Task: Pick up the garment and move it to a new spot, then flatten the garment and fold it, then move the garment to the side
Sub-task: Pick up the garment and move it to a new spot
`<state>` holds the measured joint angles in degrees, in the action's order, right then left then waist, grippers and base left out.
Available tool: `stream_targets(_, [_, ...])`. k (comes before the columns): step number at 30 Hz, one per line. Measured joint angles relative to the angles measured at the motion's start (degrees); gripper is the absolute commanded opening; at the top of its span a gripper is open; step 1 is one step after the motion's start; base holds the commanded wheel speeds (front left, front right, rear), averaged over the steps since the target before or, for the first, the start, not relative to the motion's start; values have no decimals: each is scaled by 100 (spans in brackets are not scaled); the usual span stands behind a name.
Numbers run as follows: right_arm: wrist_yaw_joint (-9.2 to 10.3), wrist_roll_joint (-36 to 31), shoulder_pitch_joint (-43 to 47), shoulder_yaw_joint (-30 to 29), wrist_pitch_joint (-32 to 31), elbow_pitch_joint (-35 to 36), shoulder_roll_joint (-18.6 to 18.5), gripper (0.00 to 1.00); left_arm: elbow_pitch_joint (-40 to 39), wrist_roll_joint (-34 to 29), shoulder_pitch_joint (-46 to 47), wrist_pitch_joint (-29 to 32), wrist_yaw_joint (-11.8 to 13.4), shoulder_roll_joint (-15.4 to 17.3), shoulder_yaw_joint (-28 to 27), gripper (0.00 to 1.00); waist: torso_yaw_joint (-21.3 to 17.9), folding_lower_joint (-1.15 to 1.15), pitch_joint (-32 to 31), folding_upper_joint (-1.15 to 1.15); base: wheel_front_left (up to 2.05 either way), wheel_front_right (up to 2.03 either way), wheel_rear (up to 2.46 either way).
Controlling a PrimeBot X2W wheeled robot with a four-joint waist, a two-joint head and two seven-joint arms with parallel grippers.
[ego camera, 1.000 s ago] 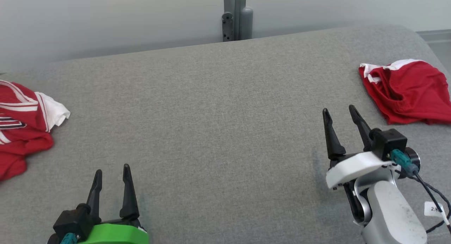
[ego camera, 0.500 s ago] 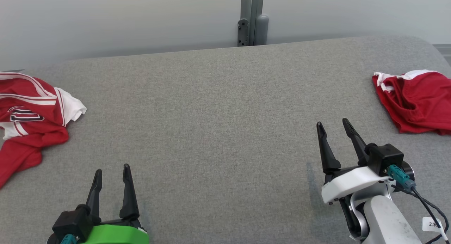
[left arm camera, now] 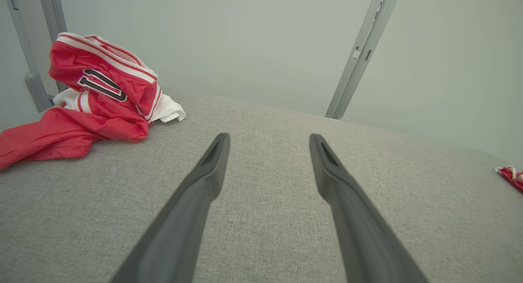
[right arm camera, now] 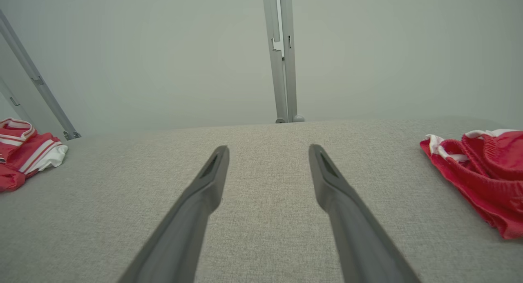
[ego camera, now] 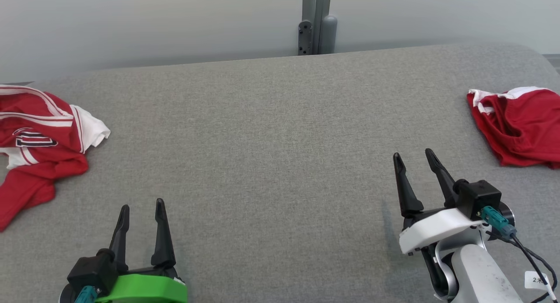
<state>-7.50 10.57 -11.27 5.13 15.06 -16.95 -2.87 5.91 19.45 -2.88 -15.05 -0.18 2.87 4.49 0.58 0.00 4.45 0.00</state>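
Holding apart and empty: left pincer (ego camera: 142, 202), right pincer (ego camera: 413, 154) | view shifted | red jersey (ego camera: 39, 141), red shorts (ego camera: 520, 128) unmoved.

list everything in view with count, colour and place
jersey: one, red with white trim and a dark number, crumpled at the surface's left edge
second garment: one, red with white trim, bunched at the right edge
padded surface: one, grey fabric, spans the scene
metal posts: several, grey, behind the far edge
wall: one, pale, behind
left end effector: one, dark fingers on green mount, lower left, open, empty
right end effector: one, dark fingers on white mount, lower right, open, empty
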Motion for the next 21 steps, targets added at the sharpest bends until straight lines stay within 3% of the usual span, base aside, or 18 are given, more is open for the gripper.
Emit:
stream_targets(9, [0, -109, 44, -47, -9, 118, 1, 100, -29, 19, 135, -8, 71, -4, 75, 100, 614, 0, 39, 0, 0, 0, 0])
stream_targets(21, [0, -214, 39, 268, -188, 261, 8, 100, -146, 224, 19, -8, 177, -3, -94, 100, 2176, 0, 87, 0, 0, 0, 0])
